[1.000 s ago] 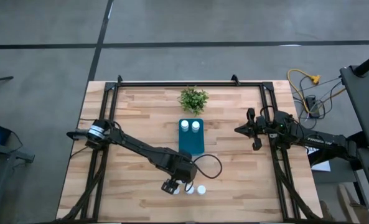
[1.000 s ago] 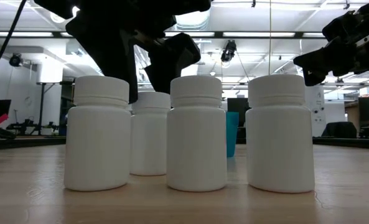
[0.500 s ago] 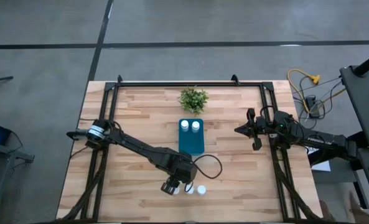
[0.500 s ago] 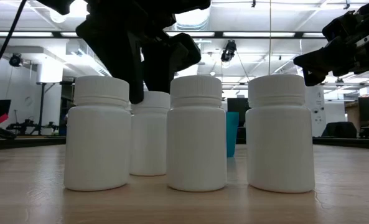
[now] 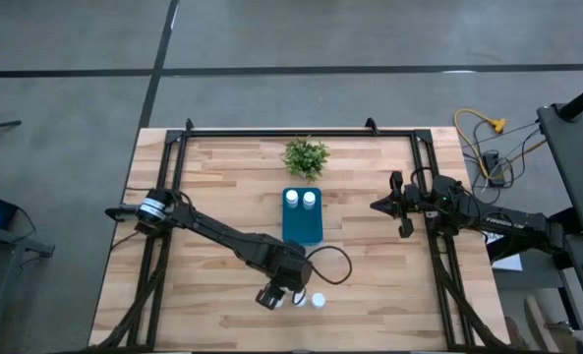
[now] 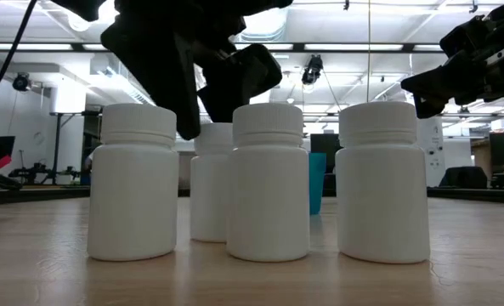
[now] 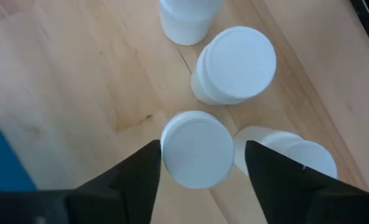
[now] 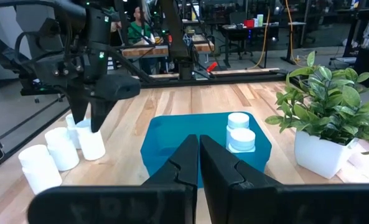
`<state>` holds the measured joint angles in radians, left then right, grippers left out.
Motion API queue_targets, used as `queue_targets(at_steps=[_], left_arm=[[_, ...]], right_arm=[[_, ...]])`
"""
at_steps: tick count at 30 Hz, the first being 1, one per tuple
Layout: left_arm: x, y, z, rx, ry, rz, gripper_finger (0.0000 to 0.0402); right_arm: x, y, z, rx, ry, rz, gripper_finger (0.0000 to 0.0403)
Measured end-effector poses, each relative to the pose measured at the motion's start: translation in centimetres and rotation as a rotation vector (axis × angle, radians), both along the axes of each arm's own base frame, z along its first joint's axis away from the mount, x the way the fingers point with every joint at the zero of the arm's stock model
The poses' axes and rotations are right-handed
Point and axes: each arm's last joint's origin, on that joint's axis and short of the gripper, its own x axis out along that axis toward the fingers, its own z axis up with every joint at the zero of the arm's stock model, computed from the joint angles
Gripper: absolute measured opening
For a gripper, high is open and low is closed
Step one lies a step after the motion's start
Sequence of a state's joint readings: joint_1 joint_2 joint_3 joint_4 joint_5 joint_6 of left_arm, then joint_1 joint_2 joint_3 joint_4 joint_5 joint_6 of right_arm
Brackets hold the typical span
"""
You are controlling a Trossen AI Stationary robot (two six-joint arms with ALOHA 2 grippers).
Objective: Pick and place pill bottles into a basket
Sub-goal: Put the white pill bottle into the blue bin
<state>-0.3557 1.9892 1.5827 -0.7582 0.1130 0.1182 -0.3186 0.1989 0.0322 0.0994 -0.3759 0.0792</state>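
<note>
Your left gripper [image 7: 200, 163] is spread around one upright pill bottle [image 7: 198, 148], with a finger on either side of its round cap, so the bottle sits directly between the fingers with its long axis standing vertical. Whether the fingers touch it yet, you cannot tell. It stands in the cluster of four bottles near the front edge of the table [image 5: 212, 167], and the basket [image 5: 302, 228] lies just beyond, toward the far side, already holding two bottles [image 5: 300, 199]. Your left arm is far nearer; the right gripper [image 8: 199, 163] waits at the right side of the table, fingers pressed together. No label, brand or writing can be read on any bottle.
</note>
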Motion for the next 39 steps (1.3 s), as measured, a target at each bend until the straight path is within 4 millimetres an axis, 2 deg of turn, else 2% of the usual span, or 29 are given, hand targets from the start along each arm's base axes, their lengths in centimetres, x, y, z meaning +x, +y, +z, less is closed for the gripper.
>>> queue_targets(at_steps=[7,24,28,34,39], left_arm=[[0.2,0.0,-0.3,-0.016,-0.022,0.003,0.0241],[0.2,0.1,-0.9,-0.022,-0.036,0.005,0.024],[0.2,0.2,-1.2,-0.022,-0.036,0.006,0.0213],[0.3,0.3,-1.2,-0.025,-0.037,0.004,0.0145],[0.3,0.4,-1.2,-0.026,-0.036,0.008,0.0143]], right_arm=[[0.0,0.0,-0.1,0.004,0.012,0.0,0.0008],[0.0,0.0,-0.2,0.005,0.015,0.001,0.0009],[0.0,0.0,-0.2,0.005,0.015,0.001,0.0009],[0.0,0.0,-0.2,0.005,0.015,0.0,0.0009],[0.0,0.0,-0.2,0.006,0.015,0.0,0.0009]])
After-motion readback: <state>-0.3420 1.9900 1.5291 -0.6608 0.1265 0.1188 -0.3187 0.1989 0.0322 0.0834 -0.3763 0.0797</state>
